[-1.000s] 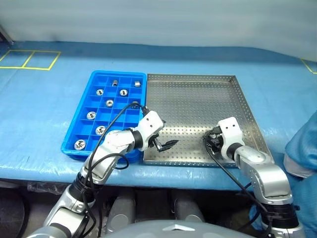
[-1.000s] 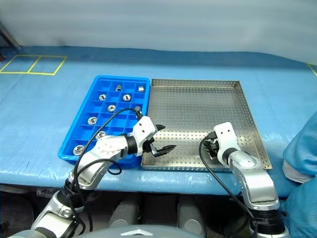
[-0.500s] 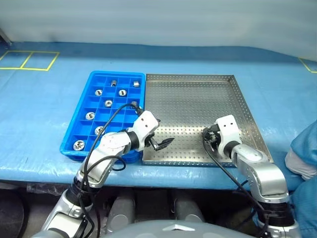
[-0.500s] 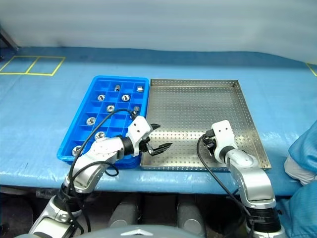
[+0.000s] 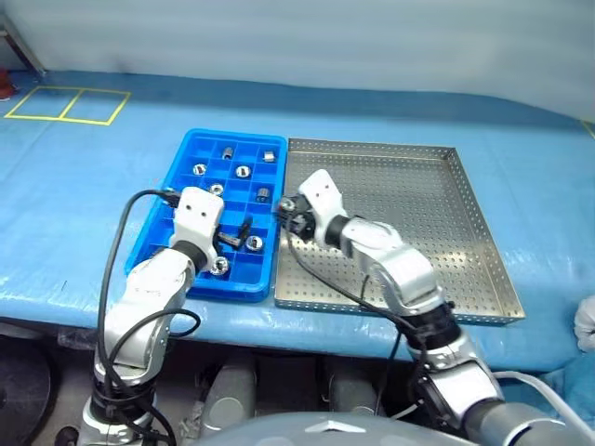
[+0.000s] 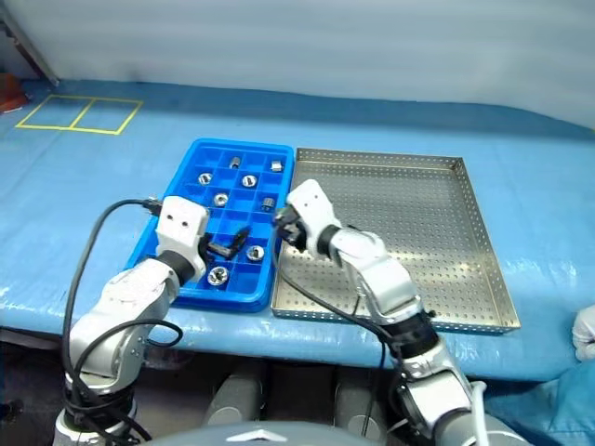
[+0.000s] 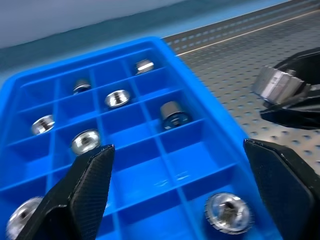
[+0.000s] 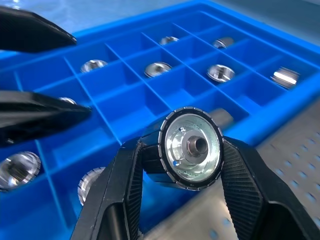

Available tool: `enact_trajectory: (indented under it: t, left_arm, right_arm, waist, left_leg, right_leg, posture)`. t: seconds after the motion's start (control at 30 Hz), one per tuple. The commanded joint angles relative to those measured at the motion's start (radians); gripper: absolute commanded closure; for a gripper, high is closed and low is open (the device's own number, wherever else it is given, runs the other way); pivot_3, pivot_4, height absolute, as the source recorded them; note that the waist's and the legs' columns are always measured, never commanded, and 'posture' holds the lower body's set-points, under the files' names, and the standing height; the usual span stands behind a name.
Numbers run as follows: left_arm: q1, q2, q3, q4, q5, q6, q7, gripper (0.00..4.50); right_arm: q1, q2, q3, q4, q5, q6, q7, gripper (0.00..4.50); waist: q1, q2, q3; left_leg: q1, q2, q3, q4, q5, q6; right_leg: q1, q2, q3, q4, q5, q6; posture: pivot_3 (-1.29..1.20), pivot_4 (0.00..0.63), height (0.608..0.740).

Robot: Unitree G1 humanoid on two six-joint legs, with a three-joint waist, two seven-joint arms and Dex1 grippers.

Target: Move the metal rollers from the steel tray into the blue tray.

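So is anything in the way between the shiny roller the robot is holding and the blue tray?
Nothing visible blocks it. The right tool grips the roller just beside the blue tray. The open left tool hovers over the tray's near compartments, so it could crowd a drop there.

Desk [image 5: 84,186] covered with blue sheet, slightly wrinkled, glossy along front edge. Yellow tape outline [image 5: 67,104] at far left corner of desk, split into two rectangles side by side. Pale grey-blue wall [image 5: 307,37] behind desk. Small red object [image 5: 6,91] at left edge, just beside tape outline, too small to identify. Person's white-gloved hand [image 6: 586,330] and light blue sleeve [image 6: 558,404] at right edge, near desk front.
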State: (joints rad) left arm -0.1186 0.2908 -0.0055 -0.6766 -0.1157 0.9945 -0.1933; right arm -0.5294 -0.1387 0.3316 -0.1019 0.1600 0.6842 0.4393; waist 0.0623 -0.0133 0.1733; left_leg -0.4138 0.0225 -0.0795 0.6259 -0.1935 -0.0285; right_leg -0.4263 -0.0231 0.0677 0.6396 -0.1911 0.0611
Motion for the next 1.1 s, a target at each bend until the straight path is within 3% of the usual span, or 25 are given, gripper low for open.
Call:
enact_trajectory:
  t: [0.03,0.3,0.8,1.0,1.1]
  left_arm:
    - [0.056,0.012,-0.017,-0.087,0.001,0.022,0.006,0.00]
    - [0.115,0.028,-0.044,-0.117,-0.031,0.003,-0.019,0.00]
    - [0.117,0.044,-0.095,-0.115,-0.030,-0.008,-0.052,0.00]
    - [0.098,0.039,-0.109,-0.086,-0.028,-0.031,-0.057,0.00]
    - [0.073,0.032,-0.122,-0.066,-0.028,-0.045,-0.060,0.00]
  right_arm:
    - [-0.044,0.039,0.030,0.068,-0.040,-0.107,0.002,2.62]
    - [-0.094,0.080,0.026,0.211,-0.059,-0.203,0.043,2.62]
    - [-0.223,0.140,-0.025,0.546,-0.092,-0.341,0.072,2.62]
    - [-0.204,0.131,-0.060,0.509,-0.108,-0.359,0.040,0.64]
    - [-0.177,0.113,-0.082,0.427,-0.105,-0.355,0.024,0.64]
  waist:
    - [0.019,0.000,0.000]
    - [0.077,0.000,0.000]
    - [0.096,0.000,0.000]
    - [0.096,0.000,0.000]
    - [0.096,0.000,0.000]
  left_leg:
    - [0.000,0.000,0.000,-0.001,0.000,0.000]
    - [0.000,0.000,0.000,-0.002,0.001,-0.002]
    - [0.001,0.000,0.000,-0.008,0.002,-0.003]
    - [0.001,0.001,0.000,-0.008,0.002,-0.003]
    - [0.001,0.001,0.000,-0.008,0.002,-0.003]
  right_leg:
    - [0.000,0.000,0.000,0.000,0.000,0.000]
    - [-0.002,0.000,-0.001,0.002,-0.001,-0.002]
    - [-0.004,0.000,-0.001,0.002,-0.003,-0.005]
    - [-0.004,0.001,-0.001,0.002,-0.003,-0.005]
    - [-0.004,0.001,-0.001,0.002,-0.003,-0.005]
  posture:
    - [0.42,0.150,0.740]
    - [0.46,0.150,0.740]
    - [0.46,0.150,0.740]
    - [0.44,0.150,0.740]
    - [0.41,0.150,0.740]
